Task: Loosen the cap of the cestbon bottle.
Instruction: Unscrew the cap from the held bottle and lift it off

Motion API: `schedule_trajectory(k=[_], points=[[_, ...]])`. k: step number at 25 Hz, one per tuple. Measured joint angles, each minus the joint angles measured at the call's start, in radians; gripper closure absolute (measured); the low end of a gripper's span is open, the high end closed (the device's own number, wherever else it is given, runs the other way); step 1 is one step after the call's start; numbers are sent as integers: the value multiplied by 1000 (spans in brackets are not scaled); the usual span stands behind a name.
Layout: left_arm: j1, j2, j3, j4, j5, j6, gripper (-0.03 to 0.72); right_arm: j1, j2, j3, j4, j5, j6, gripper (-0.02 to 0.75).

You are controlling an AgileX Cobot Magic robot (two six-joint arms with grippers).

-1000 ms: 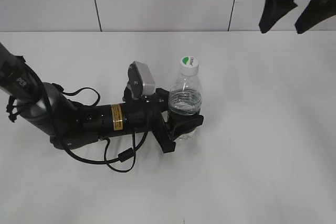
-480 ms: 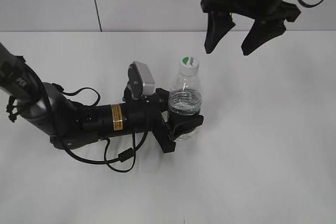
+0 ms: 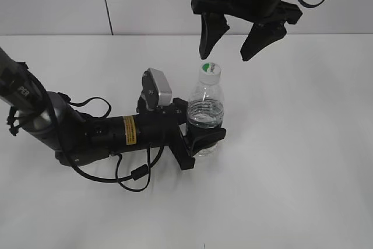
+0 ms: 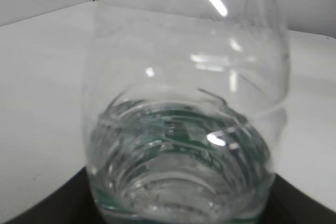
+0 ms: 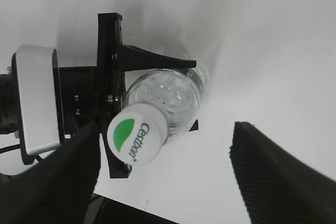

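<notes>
Cap (image 3: 210, 70) sits on bottle (image 3: 206, 112); we note left end effector (image 3: 201, 135) clamped on bottle, right end effector (image 3: 232, 44) spread above.

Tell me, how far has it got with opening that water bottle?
Done: the left pincer grips the cestbon bottle upright on the table. In hand: the right pincer hangs open above the cap, not touching it. Left: lowering onto the cap, closing on it and twisting. The cap looks fully seated.

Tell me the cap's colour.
White cap with a green leaf mark; clearest in the right wrist view.
</notes>
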Motion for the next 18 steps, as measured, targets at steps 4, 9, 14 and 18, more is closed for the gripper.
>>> schedule_trajectory(k=[4, 9, 14, 18], points=[[0, 0, 0, -1, 0, 0, 285, 10, 9, 0, 2, 1, 1, 147], [0, 0, 0, -3, 0, 0, 285, 16, 33, 0, 6, 1, 1, 147], [0, 0, 0, -4, 0, 0, 285, 16, 41, -2, 11, 1, 1, 147], [0, 0, 0, -4, 0, 0, 285, 17, 41, -13, 15, 1, 1, 147]])
